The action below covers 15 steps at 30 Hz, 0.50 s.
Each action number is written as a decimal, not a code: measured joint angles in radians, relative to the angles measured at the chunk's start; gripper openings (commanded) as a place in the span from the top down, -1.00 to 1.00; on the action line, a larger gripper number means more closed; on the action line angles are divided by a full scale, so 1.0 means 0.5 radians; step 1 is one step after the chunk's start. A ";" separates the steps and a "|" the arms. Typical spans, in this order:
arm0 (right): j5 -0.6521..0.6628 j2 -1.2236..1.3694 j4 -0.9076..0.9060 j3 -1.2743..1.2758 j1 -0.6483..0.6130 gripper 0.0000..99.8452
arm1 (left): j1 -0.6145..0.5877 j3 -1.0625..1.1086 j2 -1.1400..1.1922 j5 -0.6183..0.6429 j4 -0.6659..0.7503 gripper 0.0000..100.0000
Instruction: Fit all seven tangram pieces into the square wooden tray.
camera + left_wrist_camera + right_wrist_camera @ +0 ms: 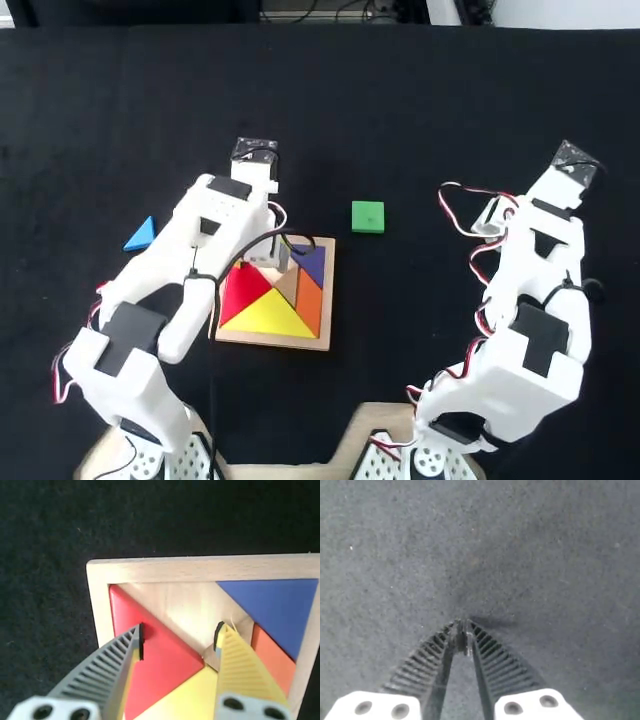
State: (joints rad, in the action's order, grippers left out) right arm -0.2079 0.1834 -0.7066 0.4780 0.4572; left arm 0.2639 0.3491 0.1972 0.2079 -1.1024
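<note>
**Left tool point(178, 635) spread over the square wooden tray point(200, 569)**
Unfilled wood lies just ahead of its tips, edged by the rim, the red triangle point(165, 665) and the dark blue triangle point(275, 605). The green square block point(368, 216) and the light blue triangle point(141, 234) lie outside the tray to either side. The right tool point(462, 635), pressed together, is over the black surface point(545, 555).

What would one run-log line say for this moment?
left tool: open, over square wooden tray | right tool: shut, over black cloth | outside tray: green square piece, light blue triangle piece
</note>
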 measured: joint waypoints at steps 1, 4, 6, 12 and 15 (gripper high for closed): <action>0.000 0.000 0.000 0.000 0.000 0.98 | 0.018 0.000 0.000 -0.003 -0.003 0.51; 0.000 0.000 0.000 0.000 0.000 0.98 | 0.104 -0.006 0.000 -0.003 -0.074 0.51; 0.000 0.000 0.000 0.000 0.000 0.98 | 0.169 -0.006 0.000 -0.003 -0.101 0.51; 0.000 0.000 0.000 0.000 0.000 0.98 | 0.221 -0.006 0.000 -0.003 -0.114 0.51; 0.000 0.000 0.000 0.000 0.000 0.98 | 0.147 -0.037 0.000 0.000 -0.132 0.51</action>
State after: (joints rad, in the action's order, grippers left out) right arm -0.2079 0.1834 -0.7066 0.4780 0.4572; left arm 0.3376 0.3307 0.1972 0.2079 -1.1684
